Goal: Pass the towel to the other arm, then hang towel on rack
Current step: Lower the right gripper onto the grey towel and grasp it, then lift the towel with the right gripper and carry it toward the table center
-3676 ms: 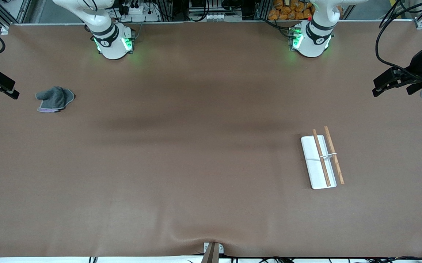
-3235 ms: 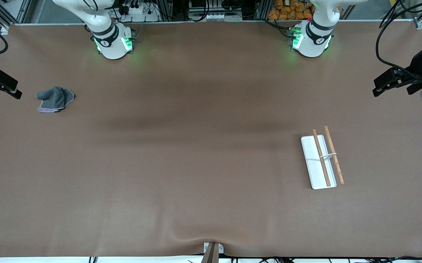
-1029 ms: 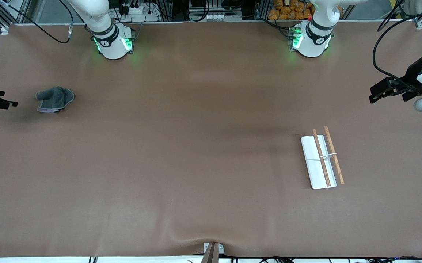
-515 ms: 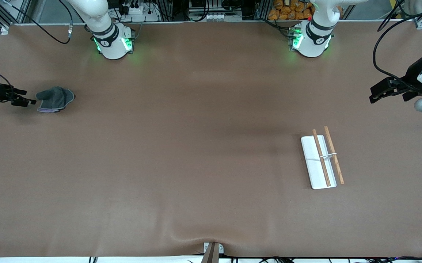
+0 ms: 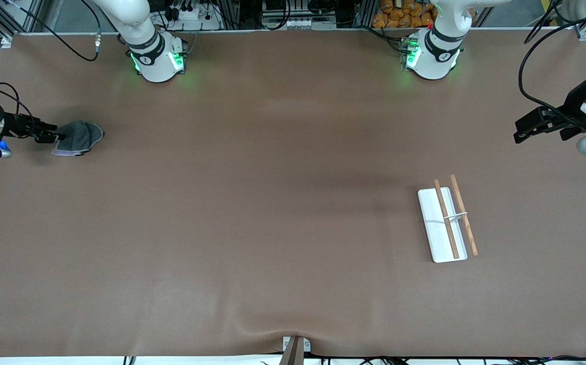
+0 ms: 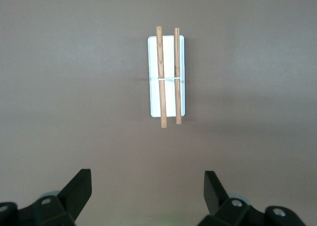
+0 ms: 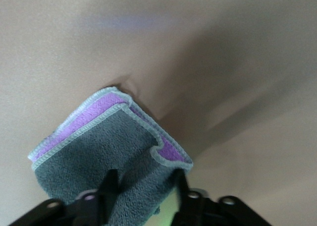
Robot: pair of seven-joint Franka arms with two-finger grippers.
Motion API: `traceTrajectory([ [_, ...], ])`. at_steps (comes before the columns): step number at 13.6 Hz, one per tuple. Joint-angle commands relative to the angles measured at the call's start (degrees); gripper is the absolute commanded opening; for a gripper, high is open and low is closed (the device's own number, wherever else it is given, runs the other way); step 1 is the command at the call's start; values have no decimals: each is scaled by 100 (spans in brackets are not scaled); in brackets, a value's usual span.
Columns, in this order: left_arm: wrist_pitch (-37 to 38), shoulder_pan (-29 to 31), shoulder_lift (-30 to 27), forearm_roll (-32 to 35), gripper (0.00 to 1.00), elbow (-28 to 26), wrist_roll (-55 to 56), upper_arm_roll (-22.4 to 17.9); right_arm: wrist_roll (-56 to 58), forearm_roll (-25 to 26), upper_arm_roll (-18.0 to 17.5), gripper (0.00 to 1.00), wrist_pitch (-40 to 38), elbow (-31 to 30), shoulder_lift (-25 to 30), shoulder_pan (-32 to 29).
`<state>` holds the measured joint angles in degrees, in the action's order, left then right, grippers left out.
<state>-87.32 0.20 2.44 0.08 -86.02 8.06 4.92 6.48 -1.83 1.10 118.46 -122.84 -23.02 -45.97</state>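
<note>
The dark grey towel (image 5: 78,137) with a pale lilac edge lies crumpled on the table near the right arm's end. My right gripper (image 5: 55,136) is low at the towel's edge, at the side toward the table end. In the right wrist view the towel (image 7: 94,151) fills the space between the open fingers of the right gripper (image 7: 143,179), which straddle a fold. My left gripper (image 5: 520,133) is open and empty, held in the air over the left arm's end of the table, and it also shows in the left wrist view (image 6: 147,179). The rack (image 5: 444,223) stands nearer the front camera; the left wrist view shows the rack (image 6: 166,77) too.
The brown table cover (image 5: 272,203) is bare between towel and rack. The two arm bases (image 5: 157,61) stand along the table's edge farthest from the front camera. A small clamp (image 5: 295,347) sits at the table's near edge.
My right gripper has moved in from the table's end to the towel and now straddles its edge. The left arm has barely moved. The towel and rack have not moved.
</note>
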Motion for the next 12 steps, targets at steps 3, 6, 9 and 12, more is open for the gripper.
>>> traceTrajectory([
  [3, 84, 41, -68, -78, 100, 42, -112, -17, 64, -80, -136, 0, -988, 583, 219, 175],
  [6, 75, 41, -59, -78, 100, 68, -103, -26, 21, -19, -128, 0, -2173, 1558, 263, 605],
  [9, 75, 50, -59, -78, 100, 68, -86, -26, -67, -1, -128, 0, -3255, 2473, 263, 1132],
  [12, 49, 50, -42, -78, 100, 86, -86, -26, -1188, -80, -136, 0, -4038, 3028, 272, 1835],
])
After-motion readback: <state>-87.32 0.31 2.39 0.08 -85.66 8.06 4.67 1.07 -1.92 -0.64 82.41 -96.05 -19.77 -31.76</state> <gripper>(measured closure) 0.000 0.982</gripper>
